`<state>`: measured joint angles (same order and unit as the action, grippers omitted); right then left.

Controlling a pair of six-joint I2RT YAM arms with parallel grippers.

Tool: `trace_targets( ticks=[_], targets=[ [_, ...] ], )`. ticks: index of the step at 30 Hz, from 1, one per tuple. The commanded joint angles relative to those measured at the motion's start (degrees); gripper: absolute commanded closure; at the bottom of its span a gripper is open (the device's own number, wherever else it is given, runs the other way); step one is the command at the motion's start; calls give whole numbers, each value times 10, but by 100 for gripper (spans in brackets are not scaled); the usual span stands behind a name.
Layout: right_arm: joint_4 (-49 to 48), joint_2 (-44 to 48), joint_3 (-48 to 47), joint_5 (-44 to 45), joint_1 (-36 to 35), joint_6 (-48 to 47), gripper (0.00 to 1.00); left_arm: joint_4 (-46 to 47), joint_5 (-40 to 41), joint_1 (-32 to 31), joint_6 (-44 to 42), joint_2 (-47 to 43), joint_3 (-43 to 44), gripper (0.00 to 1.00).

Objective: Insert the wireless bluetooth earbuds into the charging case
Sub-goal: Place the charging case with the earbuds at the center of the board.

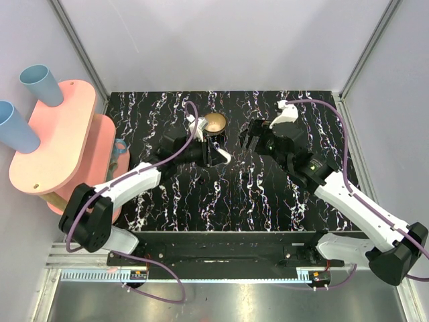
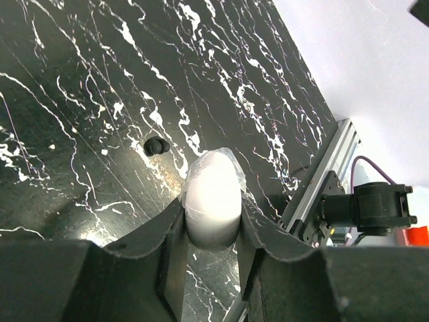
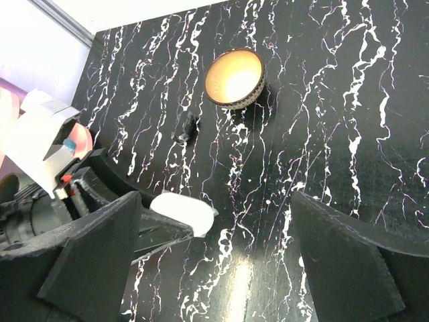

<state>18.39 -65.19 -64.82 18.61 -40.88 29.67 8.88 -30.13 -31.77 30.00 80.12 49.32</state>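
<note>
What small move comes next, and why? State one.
Probably bring the open right gripper toward the charging case to open it: the left gripper has it pinched between its fingers, it looks shut, and the right fingers hold nothing.

The left gripper (image 1: 218,155) is positioned over the black marbled tabletop (image 1: 268,194), just on the near side of the brass bowl (image 1: 215,123). Its jaws are clamped on the white charging case (image 1: 224,158). The right gripper (image 1: 251,137) hovers to the right of the bowl, jaws spread wide and holding nothing. Two blue cups (image 1: 40,84) stand on a pink shelf (image 1: 60,141) at far left.
</note>
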Motion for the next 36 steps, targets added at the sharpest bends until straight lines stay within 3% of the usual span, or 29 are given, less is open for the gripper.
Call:
trace_targets(
  ticks=[1,6,10,15,25,36],
  targets=[
    [-7,25,9,17,6,16,0,72,12,2,72,29,33,100],
    [-19,47,21,1,7,45,0,149,8,2,127,85,26,99],
    [-97,80,62,-15,7,53,0,209,12,2,170,137,31,99],
    [-120,89,71,-5,7,22,0,276,18,2,206,195,32,99],
    [-95,64,60,-48,7,47,0,255,70,2,225,231,38,92],
    [-93,83,72,-29,7,32,0,236,100,4,252,270,55,85]
  ],
)
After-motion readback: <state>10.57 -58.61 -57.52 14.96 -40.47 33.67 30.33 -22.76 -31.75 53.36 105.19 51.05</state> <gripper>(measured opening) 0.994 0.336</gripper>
